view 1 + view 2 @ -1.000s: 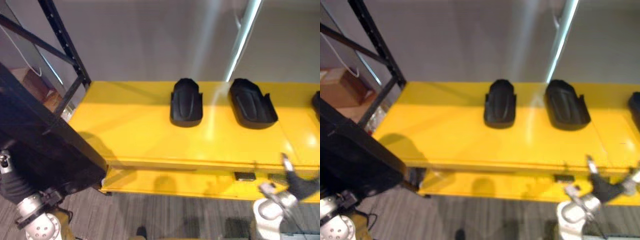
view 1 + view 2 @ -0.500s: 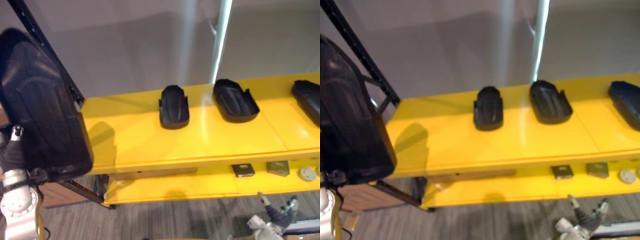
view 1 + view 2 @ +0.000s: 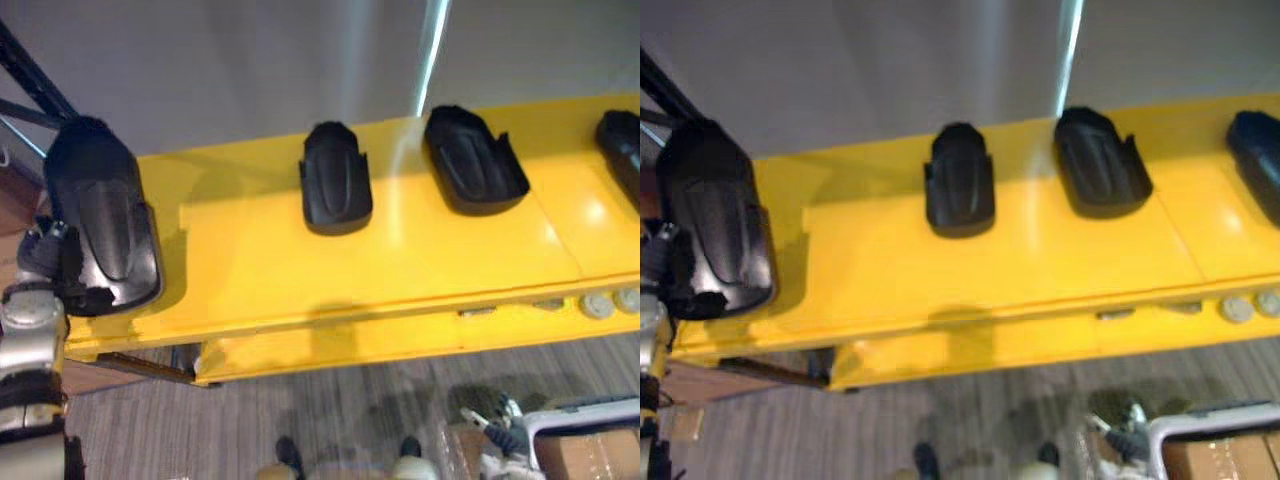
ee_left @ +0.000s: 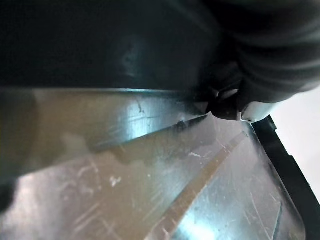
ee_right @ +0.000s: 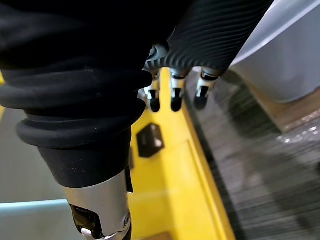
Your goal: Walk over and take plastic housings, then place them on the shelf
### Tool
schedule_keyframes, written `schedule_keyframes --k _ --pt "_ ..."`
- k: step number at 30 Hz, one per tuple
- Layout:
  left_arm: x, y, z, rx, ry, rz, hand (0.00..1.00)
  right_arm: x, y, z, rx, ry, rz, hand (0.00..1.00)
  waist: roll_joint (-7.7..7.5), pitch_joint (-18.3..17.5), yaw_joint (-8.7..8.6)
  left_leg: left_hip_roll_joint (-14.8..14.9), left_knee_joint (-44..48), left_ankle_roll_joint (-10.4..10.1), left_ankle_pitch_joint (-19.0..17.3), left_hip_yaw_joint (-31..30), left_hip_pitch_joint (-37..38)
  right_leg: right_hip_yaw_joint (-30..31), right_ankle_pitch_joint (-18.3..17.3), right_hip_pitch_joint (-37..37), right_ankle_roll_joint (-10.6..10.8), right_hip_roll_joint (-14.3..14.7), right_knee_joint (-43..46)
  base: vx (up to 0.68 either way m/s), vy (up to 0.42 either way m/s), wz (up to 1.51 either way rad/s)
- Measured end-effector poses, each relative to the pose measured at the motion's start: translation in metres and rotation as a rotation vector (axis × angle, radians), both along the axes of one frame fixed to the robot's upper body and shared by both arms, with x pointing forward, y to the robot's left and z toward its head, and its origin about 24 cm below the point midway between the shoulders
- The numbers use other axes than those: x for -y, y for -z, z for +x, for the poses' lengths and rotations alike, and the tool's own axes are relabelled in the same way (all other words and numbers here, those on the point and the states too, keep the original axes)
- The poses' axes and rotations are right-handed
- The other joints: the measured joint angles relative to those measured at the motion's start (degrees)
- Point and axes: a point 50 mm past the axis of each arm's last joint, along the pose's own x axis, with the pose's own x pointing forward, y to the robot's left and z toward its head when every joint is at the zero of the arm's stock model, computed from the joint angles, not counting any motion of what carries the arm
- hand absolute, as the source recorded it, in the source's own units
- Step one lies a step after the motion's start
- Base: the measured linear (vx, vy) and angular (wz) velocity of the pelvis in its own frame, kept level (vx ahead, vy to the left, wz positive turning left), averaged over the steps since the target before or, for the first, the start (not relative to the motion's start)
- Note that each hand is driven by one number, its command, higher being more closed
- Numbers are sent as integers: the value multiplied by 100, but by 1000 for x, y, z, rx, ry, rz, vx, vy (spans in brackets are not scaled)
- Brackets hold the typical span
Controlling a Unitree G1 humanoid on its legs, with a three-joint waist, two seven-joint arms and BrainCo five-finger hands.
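Your left hand [image 3: 40, 262] has lowered the housing [image 3: 105, 225] over the shelf's [image 3: 300, 290] left end, beside the other housings [image 3: 337, 190]. Its fingers are at the housing's edge, still gripping it. Release likely comes next. Your right hand [image 5: 172, 92] hangs low, fingers relaxed.

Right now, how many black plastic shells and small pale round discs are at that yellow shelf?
Black moulded plastic housings: 4, one at the left end of the yellow shelf, three lying along it.
Pale round discs, lower level: 2.
Total: 6.
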Motion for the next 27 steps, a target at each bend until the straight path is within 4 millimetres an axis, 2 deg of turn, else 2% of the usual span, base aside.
schedule_keyframes --k 4,6,8,15,18,22,27 --pt "5 -25 12 58 21 18 100 6 -9 18 41 -34 -17 0 66 358 -111 84 278 58 -37 1 -218 161 -84 -249 -97 6 259 -28 -11 -5" --pt "12 -34 20 65 38 27 100 10 -11 20 51 -30 -20 0 69 447 -117 105 304 58 -38 0 -321 193 -127 -392 -72 11 359 -60 -23 -6" --pt "17 -36 26 43 50 36 100 12 -13 22 61 -29 -26 0 36 608 -134 122 356 106 -72 8 -325 300 -212 -517 -86 3 566 -56 -5 -12" --pt "16 -34 27 -4 22 9 100 11 -17 29 82 -46 -32 0 -18 786 -125 174 454 108 -76 91 -532 487 -278 -913 -80 6 888 -66 2 -6" --pt "14 -39 30 -2 -3 -16 100 10 -18 31 85 -61 -32 0 -81 910 -122 202 463 108 -76 135 -592 521 -288 -1032 -80 20 995 -93 4 -3" --pt "11 -50 34 31 -49 -32 100 10 -19 33 91 -65 -28 0 -237 1100 -111 200 481 113 -67 158 -729 629 -271 -1246 -44 19 1082 -72 10 -4" --pt "8 -78 34 107 -86 -6 100 10 -19 33 98 -61 -15 0 -304 1176 -123 199 501 121 -53 146 -874 623 -220 -1366 -50 23 1083 15 2 2"
